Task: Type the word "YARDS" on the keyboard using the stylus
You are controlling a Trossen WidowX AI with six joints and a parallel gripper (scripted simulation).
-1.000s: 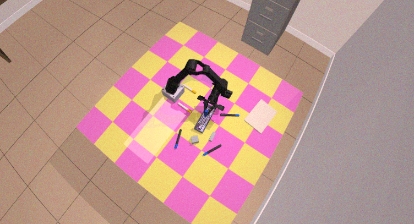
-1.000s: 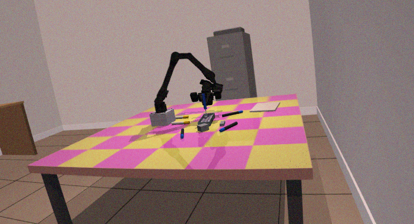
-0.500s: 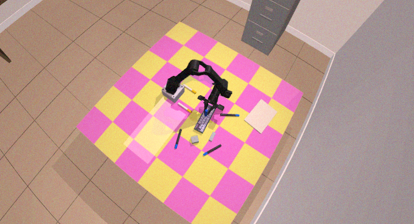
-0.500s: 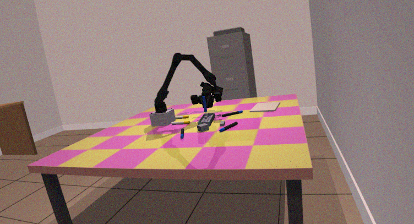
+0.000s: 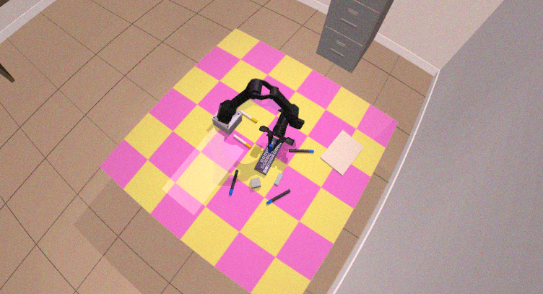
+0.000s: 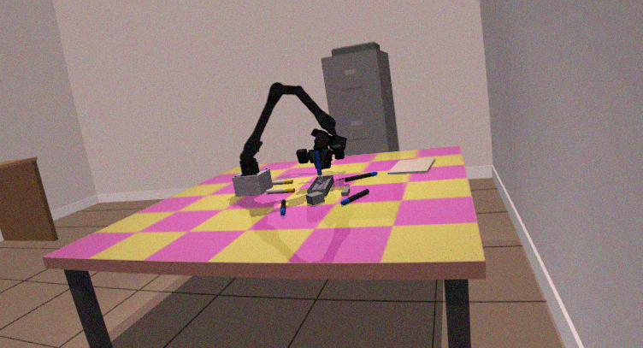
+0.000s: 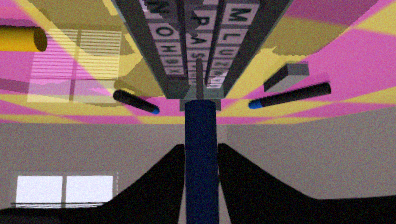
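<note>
My gripper point(image 5: 270, 145) point(image 6: 318, 158) point(image 7: 201, 150) is shut on the blue stylus point(image 6: 318, 166) point(image 7: 200, 122). The stylus stands nearly upright, with its thin grey tip downward over the keyboard point(image 5: 263, 165) point(image 6: 321, 185) point(image 7: 265, 22). The keyboard is dark with pale letter keys in rows. In the wrist view the tip appears at the middle row, by the S key point(image 7: 194, 54), with the A key point(image 7: 197, 38) and P key beyond it. Whether the tip touches or presses a key cannot be told. Some keys are shaded or hidden by the stylus.
Several black markers with blue ends, such as one marker point(image 5: 301, 150) point(image 6: 360, 176), lie around the keyboard. Two white-and-yellow markers lie near the arm base point(image 5: 227, 122) point(image 6: 251, 183). Two grey blocks sit beyond the keyboard's near end. A pale flat pad point(image 5: 341, 152) point(image 6: 411, 166) lies to the right.
</note>
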